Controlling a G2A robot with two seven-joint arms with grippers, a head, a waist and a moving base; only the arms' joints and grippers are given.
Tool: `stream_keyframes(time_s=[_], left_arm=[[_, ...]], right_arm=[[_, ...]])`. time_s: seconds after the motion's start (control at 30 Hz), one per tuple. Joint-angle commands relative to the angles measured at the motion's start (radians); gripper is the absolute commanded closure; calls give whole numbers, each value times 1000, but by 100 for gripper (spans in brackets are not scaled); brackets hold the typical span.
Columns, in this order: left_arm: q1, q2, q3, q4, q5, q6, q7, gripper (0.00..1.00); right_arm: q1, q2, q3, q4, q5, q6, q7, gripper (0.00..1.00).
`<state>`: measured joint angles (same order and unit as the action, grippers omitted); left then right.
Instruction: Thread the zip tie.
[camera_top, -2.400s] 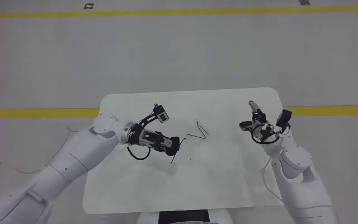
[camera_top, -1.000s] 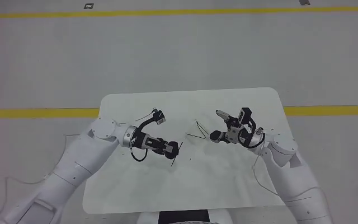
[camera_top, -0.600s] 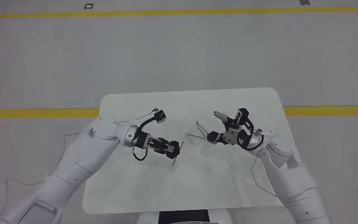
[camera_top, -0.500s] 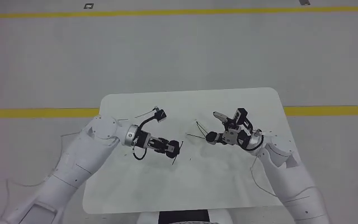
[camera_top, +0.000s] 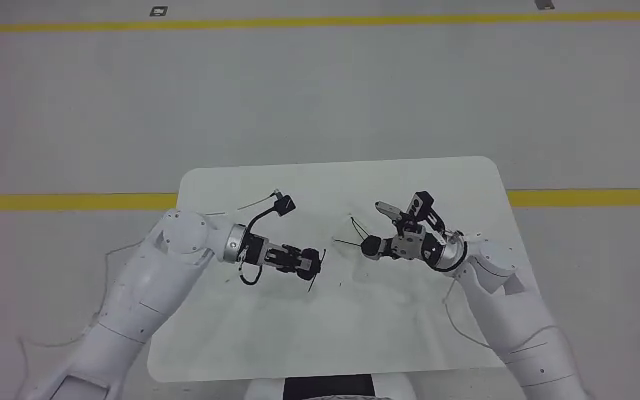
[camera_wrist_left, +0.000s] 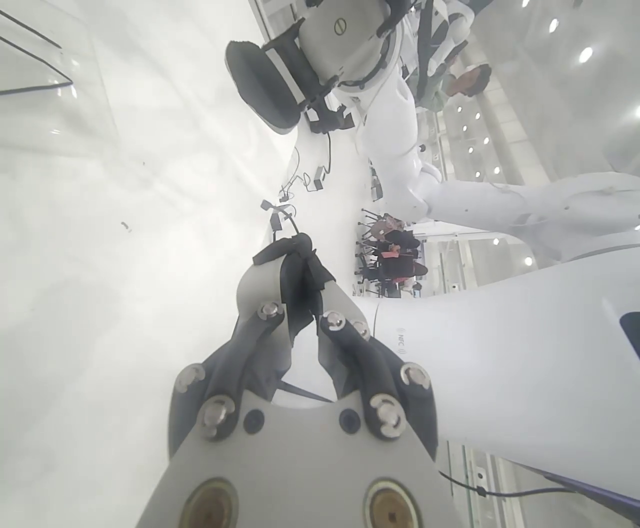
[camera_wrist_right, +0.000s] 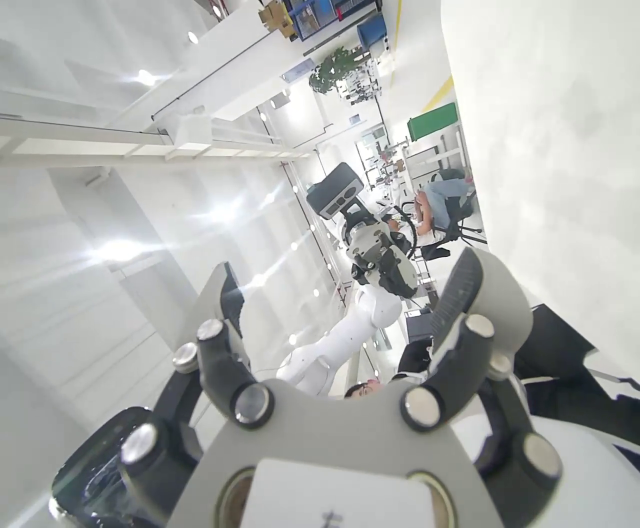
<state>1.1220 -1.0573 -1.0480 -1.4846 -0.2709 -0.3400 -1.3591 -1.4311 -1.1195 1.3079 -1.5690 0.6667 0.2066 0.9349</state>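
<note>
While the left gripper (camera_top: 312, 262) sits over the table (camera_top: 420, 180) left of centre, its jaws are pressed together, pinching a thin black zip tie (camera_top: 313, 281). From the top, the strap runs out of the fingertips toward the robot's side of the table, at a slant. Can't tell if its far end touches the surface. In the left wrist view the same gripper (camera_wrist_left: 300, 255) has the zip tie (camera_wrist_left: 289, 222) clamped between its dark pads, with a short length and a small head poking out past the tips. The second zip tie (camera_top: 346, 241) lies flat on the table near the middle, bent into a V, between the two grippers; its legs also show as black lines in the left wrist view (camera_wrist_left: 37, 89). The right gripper (camera_top: 376, 226) is high above the table, near that V only as seen from the top, jaws spread wide, nothing between them; it isn't touching the tie. The right wrist view confirms it: the gripper (camera_wrist_right: 345, 295) is wide apart, with ribbed fingers (camera_wrist_right: 462, 290) and the table edge alongside.
</note>
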Motion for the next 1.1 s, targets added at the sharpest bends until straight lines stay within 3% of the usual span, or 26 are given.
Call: stream_keyframes(time_s=[0.0, 0.13, 0.23, 0.33, 0.43, 0.63, 0.7, 0.9, 0.97, 1.07], left_arm=[[0, 0, 0, 0, 0, 0, 0, 100], [0, 2, 8, 14, -3, 0, 28, 100], [-4, 0, 8, 22, -118, 0, -31, 100], [-5, 0, 27, 29, -200, 0, -31, 100], [-16, 7, 57, 57, -297, 0, -31, 100], [-48, 25, 121, 150, -494, 0, -31, 100], [-60, 30, 149, 167, -505, 0, -31, 100], [-60, 30, 149, 167, -505, 0, -31, 100], [-44, 27, 155, 153, -582, 38, -31, 100], [-46, 30, 186, 145, -678, 103, -31, 100]], right_arm=[[0, 0, 0, 0, 0, 0, 0, 0], [0, -2, -21, -1, 7, -11, 15, 0], [13, -6, -41, 21, 33, -10, 30, 0], [28, -10, -61, 47, 62, -5, 41, 0], [42, -17, -79, 73, 127, 1, 70, 0], [42, -17, -79, 73, 127, 1, 70, 0], [42, -17, -79, 73, 127, 1, 70, 0], [42, -17, -79, 73, 127, 1, 70, 0], [42, -17, -79, 73, 127, 1, 70, 0], [37, -19, -87, 66, 152, 28, 43, 0]])
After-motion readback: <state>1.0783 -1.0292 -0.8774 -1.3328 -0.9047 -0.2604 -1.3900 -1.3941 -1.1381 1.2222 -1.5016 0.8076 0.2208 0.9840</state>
